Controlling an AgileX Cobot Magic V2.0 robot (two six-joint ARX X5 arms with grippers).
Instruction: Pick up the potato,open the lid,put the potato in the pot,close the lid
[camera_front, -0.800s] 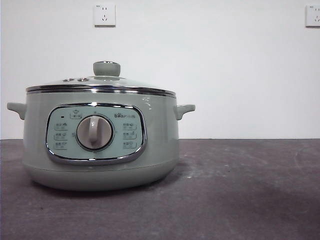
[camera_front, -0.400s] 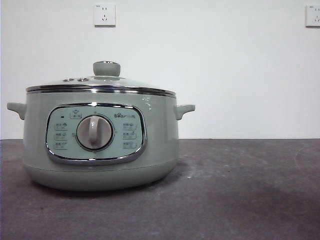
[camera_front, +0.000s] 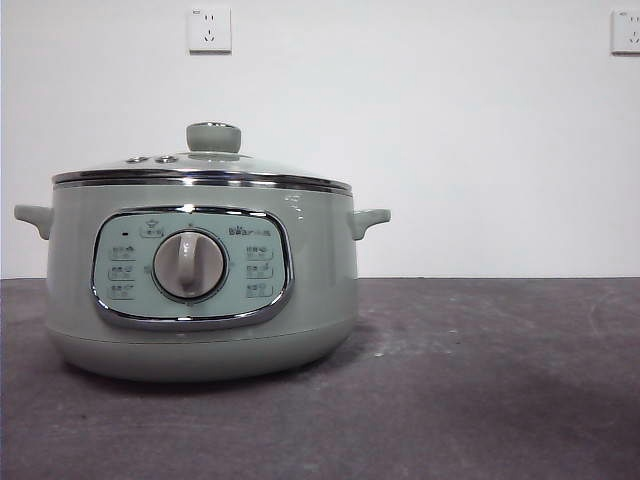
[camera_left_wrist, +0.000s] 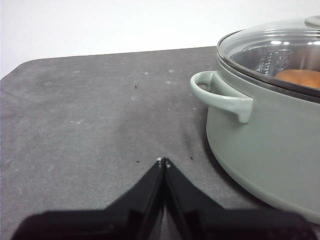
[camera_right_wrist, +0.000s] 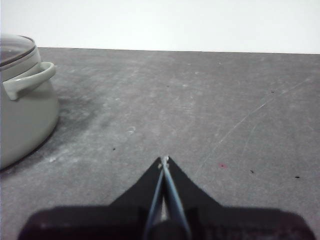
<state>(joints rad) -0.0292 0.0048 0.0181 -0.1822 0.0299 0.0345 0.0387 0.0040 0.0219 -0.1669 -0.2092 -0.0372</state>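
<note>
The potato (camera_left_wrist: 300, 77) already sits inside the pot (camera_front: 200, 280) under the seated lid (camera_front: 200, 170), both grippers, left (camera_left_wrist: 163, 161) and right (camera_right_wrist: 164, 159), clenched empty beside it, so seemingly nothing remains.

In front of me the pale green pot (camera_front: 200, 290) stands on the dark grey table (camera_front: 480, 390), its glass lid (camera_front: 200, 168) seated, dial (camera_front: 189, 265) centred in the chrome-framed panel, two wall sockets (camera_front: 209, 29) on the white wall.

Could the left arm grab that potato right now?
Probably not: the potato sits inside the pot under the closed glass lid, and the left gripper rests shut beside the pot.
</note>
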